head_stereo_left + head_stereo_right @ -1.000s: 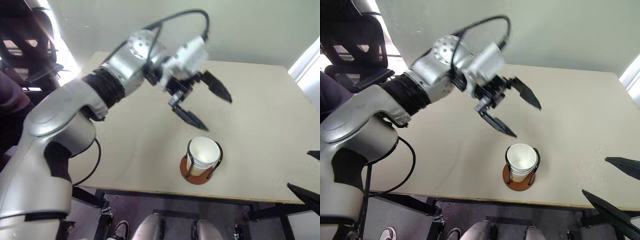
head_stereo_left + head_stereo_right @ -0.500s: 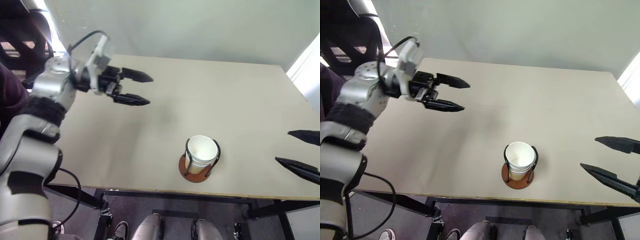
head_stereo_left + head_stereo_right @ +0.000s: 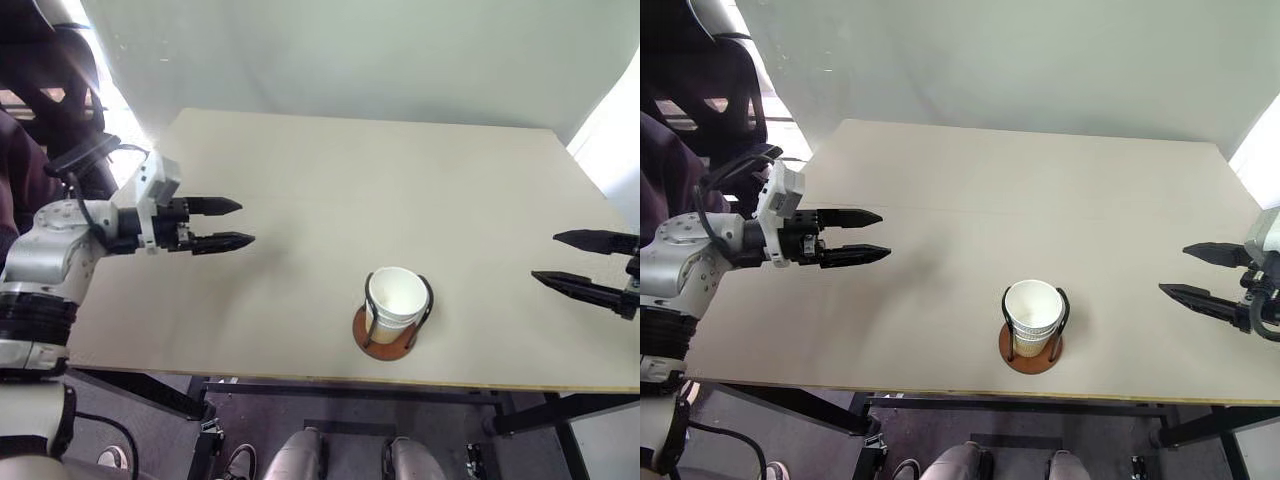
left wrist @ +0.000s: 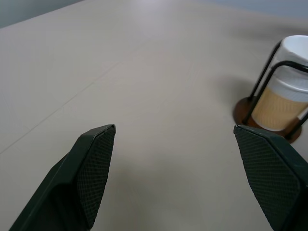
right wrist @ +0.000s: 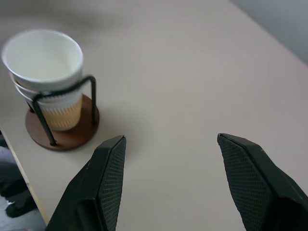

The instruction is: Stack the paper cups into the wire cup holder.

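A nested stack of paper cups (image 3: 1033, 316) stands inside the wire cup holder (image 3: 1031, 350) near the front edge of the desk (image 3: 1040, 190), roughly midway along it. The black wire loops rise on either side of the stack, and the round reddish-brown base sits flat on the desk.

The left gripper (image 3: 868, 236) hangs over the left side of the desk, fingers spread wide and empty, well apart from the holder. The right gripper (image 3: 1200, 274) hangs over the right edge, fingers parted at a moderate gap, likewise holding nothing.

The cups look light and thin-walled, likely to crush under a firm squeeze and to slide easily on the smooth desk. The safest hold would be on the upper wall just below the rolled rim, where the paper is stiffest. The holder itself looks light enough to tip if a loop is knocked.

Layered rims suggest about three cups, though the exact count is hard to settle, since the lower walls are partly hidden by the wires and by one another. No loose cup lies on the desk.
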You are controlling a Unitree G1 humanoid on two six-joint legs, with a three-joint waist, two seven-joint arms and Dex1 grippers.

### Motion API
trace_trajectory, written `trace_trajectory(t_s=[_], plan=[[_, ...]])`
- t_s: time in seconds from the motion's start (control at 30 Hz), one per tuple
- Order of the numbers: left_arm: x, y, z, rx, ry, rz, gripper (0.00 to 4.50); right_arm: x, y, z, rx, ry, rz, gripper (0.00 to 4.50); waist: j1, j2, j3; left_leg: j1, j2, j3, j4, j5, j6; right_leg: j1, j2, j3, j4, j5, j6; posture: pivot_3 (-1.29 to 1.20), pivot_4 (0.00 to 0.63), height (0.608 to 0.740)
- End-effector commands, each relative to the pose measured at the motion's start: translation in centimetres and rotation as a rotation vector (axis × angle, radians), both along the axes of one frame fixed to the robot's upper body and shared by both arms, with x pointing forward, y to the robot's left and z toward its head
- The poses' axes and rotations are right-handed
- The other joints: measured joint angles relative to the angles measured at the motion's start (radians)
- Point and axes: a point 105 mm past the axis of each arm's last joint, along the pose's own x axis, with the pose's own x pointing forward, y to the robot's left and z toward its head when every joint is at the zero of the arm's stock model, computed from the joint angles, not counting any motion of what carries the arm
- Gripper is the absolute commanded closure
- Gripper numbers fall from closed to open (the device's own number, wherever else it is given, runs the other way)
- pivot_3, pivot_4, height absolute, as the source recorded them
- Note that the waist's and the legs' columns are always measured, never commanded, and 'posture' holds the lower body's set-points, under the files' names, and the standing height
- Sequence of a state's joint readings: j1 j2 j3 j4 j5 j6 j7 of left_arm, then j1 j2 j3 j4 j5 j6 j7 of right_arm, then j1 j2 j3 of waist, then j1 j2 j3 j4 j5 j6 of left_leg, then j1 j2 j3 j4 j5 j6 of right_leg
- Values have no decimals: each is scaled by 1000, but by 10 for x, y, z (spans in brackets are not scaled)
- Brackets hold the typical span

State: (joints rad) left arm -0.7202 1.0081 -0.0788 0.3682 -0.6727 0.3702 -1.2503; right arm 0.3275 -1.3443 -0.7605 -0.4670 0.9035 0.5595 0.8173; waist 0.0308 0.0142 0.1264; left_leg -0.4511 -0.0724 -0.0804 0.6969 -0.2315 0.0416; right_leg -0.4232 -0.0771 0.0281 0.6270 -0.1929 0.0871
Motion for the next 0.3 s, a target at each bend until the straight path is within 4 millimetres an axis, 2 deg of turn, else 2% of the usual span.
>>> trace_trajectory(t_s=[0.03,0.17,0.23,0.3], plan=[[-6,0,16,-37,-32,2,302,5,-4,1,-1,-11,-21,1407,-1,0,0,0,0,0,0,1,-1,0,0,0,0,1,0,0,150,740],[-7,-4,14,-52,-9,-4,302,8,-5,-4,14,13,-36,1407,-2,0,0,0,1,0,0,1,-2,-1,1,0,0,2,-3,0,150,740],[-7,-7,12,-55,0,-9,267,9,-5,-2,29,10,-43,1057,-2,0,0,1,2,0,-1,2,-3,-1,1,0,0,3,-4,0,150,740],[-7,-9,12,-64,7,-13,0,9,-5,-1,52,16,-45,588,-3,0,0,0,2,0,-1,2,-4,-2,1,0,0,4,-4,0,150,740]])
